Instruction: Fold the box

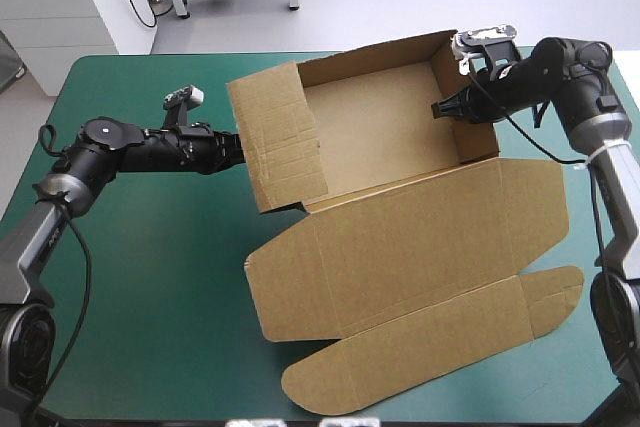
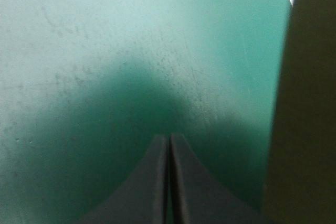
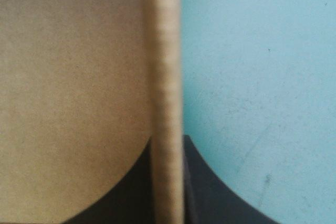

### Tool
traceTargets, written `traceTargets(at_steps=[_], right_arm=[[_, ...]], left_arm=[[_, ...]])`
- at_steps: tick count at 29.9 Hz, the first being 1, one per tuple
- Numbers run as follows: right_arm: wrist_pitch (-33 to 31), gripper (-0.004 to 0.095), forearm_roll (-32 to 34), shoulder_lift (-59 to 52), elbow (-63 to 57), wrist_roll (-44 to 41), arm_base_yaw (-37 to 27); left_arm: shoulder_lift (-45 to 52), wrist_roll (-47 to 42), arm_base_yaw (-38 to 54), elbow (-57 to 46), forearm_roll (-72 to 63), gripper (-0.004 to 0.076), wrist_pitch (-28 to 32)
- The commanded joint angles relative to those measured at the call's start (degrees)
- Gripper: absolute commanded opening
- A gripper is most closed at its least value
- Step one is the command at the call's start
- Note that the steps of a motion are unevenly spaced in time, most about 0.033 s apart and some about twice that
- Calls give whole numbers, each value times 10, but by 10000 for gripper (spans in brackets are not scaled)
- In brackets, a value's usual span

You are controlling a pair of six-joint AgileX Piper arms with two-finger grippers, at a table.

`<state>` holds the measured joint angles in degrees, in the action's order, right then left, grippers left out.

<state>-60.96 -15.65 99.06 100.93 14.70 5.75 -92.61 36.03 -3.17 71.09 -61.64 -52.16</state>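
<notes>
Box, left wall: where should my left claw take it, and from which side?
Take the raised left wall at its free upper rim, mid-length, coming in from its outer side. That rim is a bare sheet edge, so one finger can go each side, as the right claw straddles the opposite wall. The left claw, shut beside it, would need opening first.

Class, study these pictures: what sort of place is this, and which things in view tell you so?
Probably a robotics lab's test bench: a left robot arm and right robot arm work at a table with a teal-green cover, the right claw shut on a wall of the partly folded brown box.
</notes>
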Motion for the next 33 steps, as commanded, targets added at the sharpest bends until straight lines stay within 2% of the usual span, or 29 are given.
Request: traceTargets(at_steps=[1, 10, 24, 28, 33], right_arm=[[39, -15, -16, -26, 17, -8, 1], [40, -15, 14, -25, 17, -8, 1], [27, -15, 30, -25, 17, -8, 1], [25, -15, 30, -25, 17, -7, 1], [13, -15, 35, -25, 17, -7, 1]], left_arm=[[47, -11, -3, 19, -41, -8, -7], [60, -12, -53, 19, -74, -8, -20], [72, -6, -53, 47, -94, 10, -19], [72, 1, -53, 48, -94, 129, -46], [72, 0, -53, 48, -126, 417, -69]])
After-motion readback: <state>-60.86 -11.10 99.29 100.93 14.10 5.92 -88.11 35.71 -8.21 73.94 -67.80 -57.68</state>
